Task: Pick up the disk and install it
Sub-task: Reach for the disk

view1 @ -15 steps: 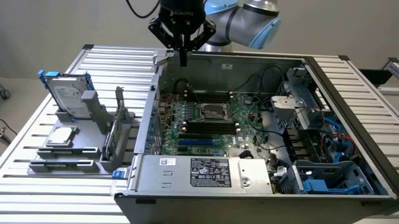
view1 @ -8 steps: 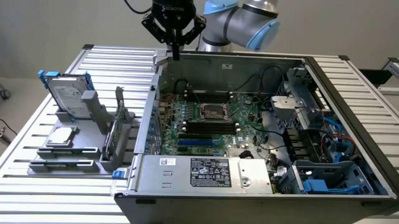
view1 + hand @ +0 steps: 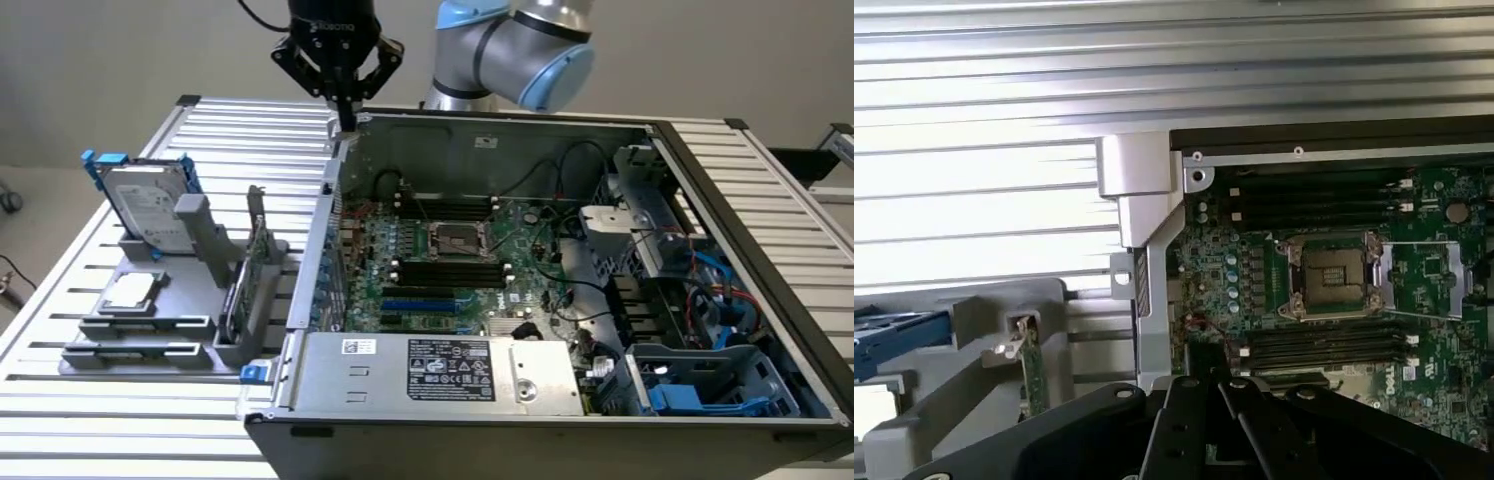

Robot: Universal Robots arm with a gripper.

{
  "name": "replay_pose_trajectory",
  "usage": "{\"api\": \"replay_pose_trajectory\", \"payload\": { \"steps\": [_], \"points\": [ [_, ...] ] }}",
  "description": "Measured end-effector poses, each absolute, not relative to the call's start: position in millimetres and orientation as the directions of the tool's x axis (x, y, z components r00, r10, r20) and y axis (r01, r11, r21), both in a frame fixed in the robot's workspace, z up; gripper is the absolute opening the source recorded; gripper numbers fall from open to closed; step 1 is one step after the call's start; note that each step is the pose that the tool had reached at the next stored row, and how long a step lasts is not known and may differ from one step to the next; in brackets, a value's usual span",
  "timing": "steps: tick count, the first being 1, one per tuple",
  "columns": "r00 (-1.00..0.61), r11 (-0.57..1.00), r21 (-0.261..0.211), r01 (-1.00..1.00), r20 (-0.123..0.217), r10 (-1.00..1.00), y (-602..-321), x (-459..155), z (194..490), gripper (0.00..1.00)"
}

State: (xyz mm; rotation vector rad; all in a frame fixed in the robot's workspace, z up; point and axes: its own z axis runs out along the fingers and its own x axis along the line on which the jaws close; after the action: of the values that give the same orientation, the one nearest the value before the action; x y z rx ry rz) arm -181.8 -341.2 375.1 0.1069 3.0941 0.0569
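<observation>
Little can be read. On the green motherboard (image 3: 1254, 270) in the wrist view, white letters beside the memory slots look like "DELL", turned sideways. The black rectangular label (image 3: 454, 368) on the silver-grey metal power supply box (image 3: 334, 385) carries white print and small certification marks, none legible. The small white sticker (image 3: 358, 346) beside it shows dark bars, unreadable. The white label on the blue-framed silver-grey metal disk (image 3: 140, 205) is illegible too.
</observation>
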Motion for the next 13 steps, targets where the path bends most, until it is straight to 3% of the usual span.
{"api": "replay_pose_trajectory", "payload": {
  "steps": [13],
  "points": [
    [-0.997,0.997,0.04,0.068,-0.03,0.07,-329,-228,373,0.11]
  ]
}}
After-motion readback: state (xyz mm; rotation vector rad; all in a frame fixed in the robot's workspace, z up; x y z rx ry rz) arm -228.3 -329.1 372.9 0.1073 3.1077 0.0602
